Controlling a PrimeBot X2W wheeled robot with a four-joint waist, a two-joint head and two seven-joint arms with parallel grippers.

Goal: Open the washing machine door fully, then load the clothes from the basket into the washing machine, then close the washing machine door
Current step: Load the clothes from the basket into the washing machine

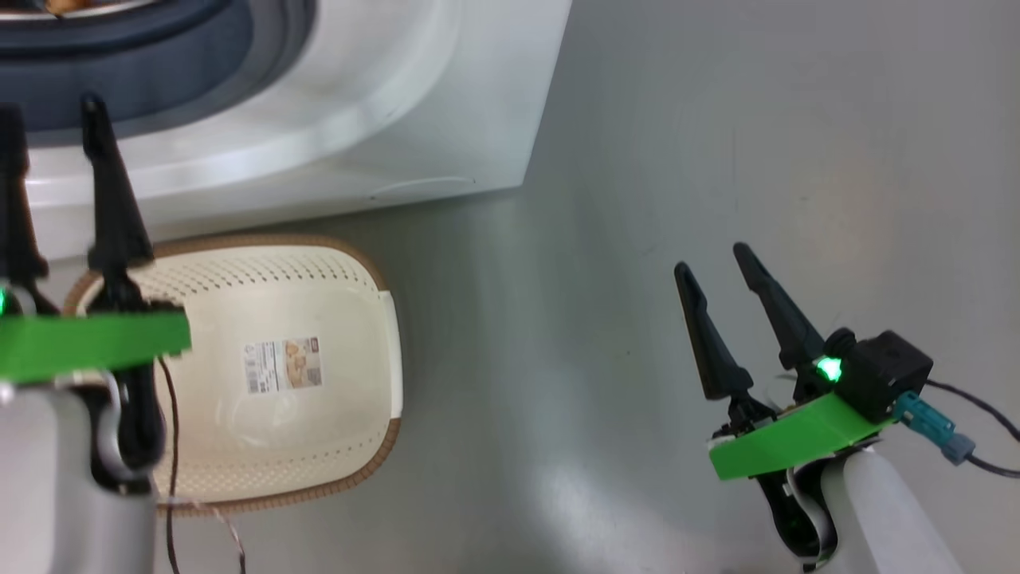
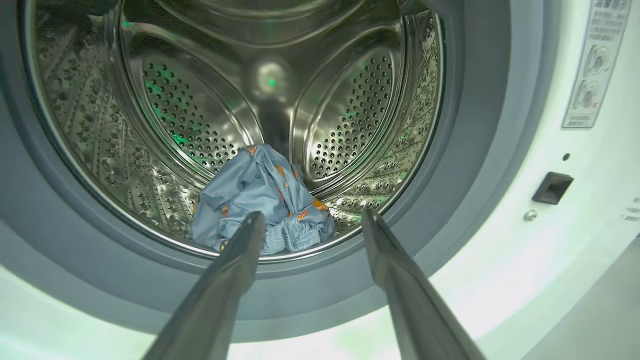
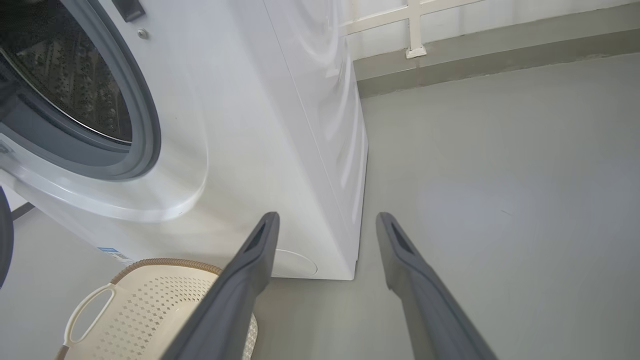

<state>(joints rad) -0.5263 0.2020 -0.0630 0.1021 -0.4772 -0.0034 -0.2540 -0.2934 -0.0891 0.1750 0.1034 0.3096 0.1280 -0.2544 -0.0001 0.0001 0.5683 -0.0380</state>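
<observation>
The washing machine [image 1: 414, 104] stands open, with its steel drum [image 2: 165, 110] and grey gasket [image 2: 475, 125] in the left wrist view. The light blue clothes [image 2: 260, 200] with orange bears lie at the drum's bottom front. My left gripper [image 2: 314, 214] is open and empty just outside the opening, fingers pointing at the clothes. In the head view the left gripper [image 1: 52, 112] rises over the empty cream basket [image 1: 335, 303]. My right gripper [image 1: 712, 261] is open and empty over bare floor, right of the basket [image 3: 150, 310]. A dark curved sliver [image 3: 4, 235] at the left edge looks like the door's black rim.
Grey floor [image 1: 717, 119] spreads to the right of the machine. A wall base with a white rail [image 3: 415, 30] runs behind. On the machine's front sit a latch slot [image 2: 552, 187], a warning label [image 2: 595, 60] and a round white cap [image 3: 295, 262]. A cable [image 1: 980, 438] trails from my right wrist.
</observation>
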